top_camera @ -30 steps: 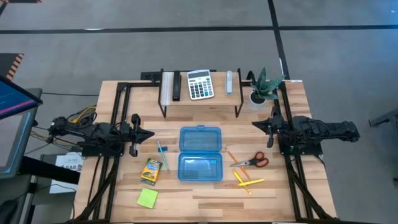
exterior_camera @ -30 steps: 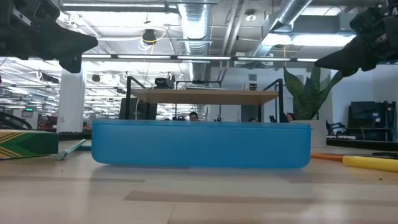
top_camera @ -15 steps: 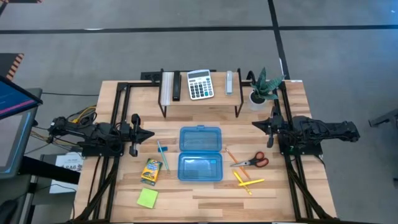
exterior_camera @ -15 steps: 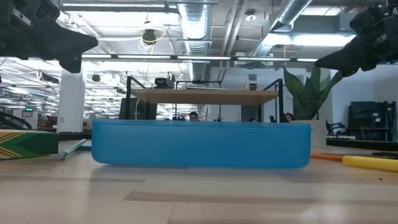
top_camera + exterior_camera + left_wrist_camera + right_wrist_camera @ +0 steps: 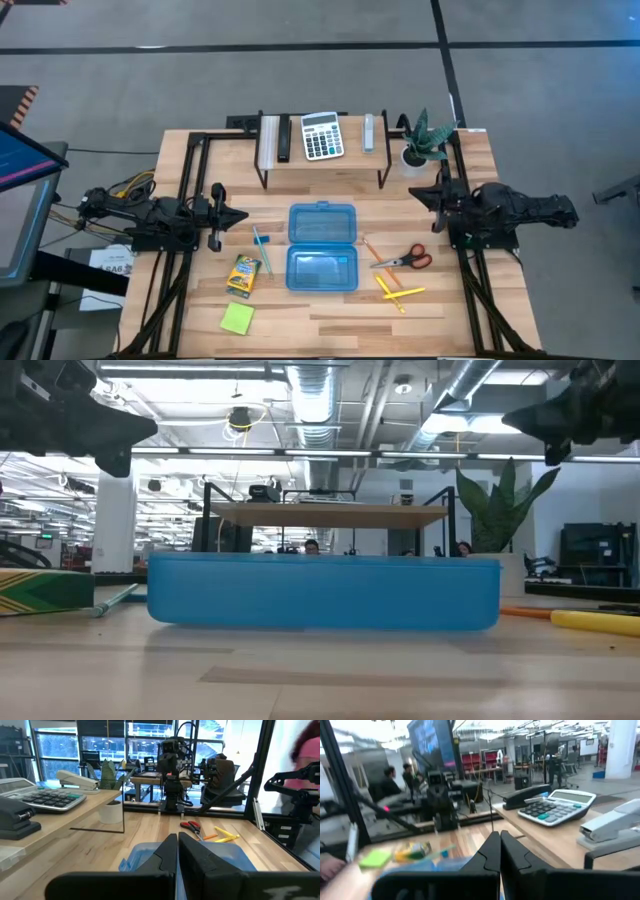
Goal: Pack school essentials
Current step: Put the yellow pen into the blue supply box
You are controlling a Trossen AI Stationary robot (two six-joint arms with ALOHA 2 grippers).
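The translucent blue case (image 5: 322, 245) lies open mid-table. Left of it lie the thin teal pen (image 5: 261, 250), the yellow-green crayon box (image 5: 243, 274) and the lime-green sticky-note pad (image 5: 237, 318). Right of it lie the red-handled scissors (image 5: 405, 260), an orange pencil (image 5: 370, 248) and the yellow markers (image 5: 395, 290). My left gripper (image 5: 242, 214) hovers shut and empty above the table's left side, as its wrist view (image 5: 177, 836) shows. My right gripper (image 5: 415, 192) hovers shut and empty above the right side, far of the scissors; its wrist view (image 5: 500, 834) shows the fingers together.
A raised wooden shelf (image 5: 322, 160) at the far edge carries the white-and-grey calculator (image 5: 322, 135), a stapler (image 5: 369, 131) and a dark object (image 5: 283, 140). A potted plant (image 5: 420, 145) stands at the far right. People show in the room beyond the table.
My right gripper has risen and swung a little toward the table's far edge, staying shut. The left arm and the things on the table have kept still.
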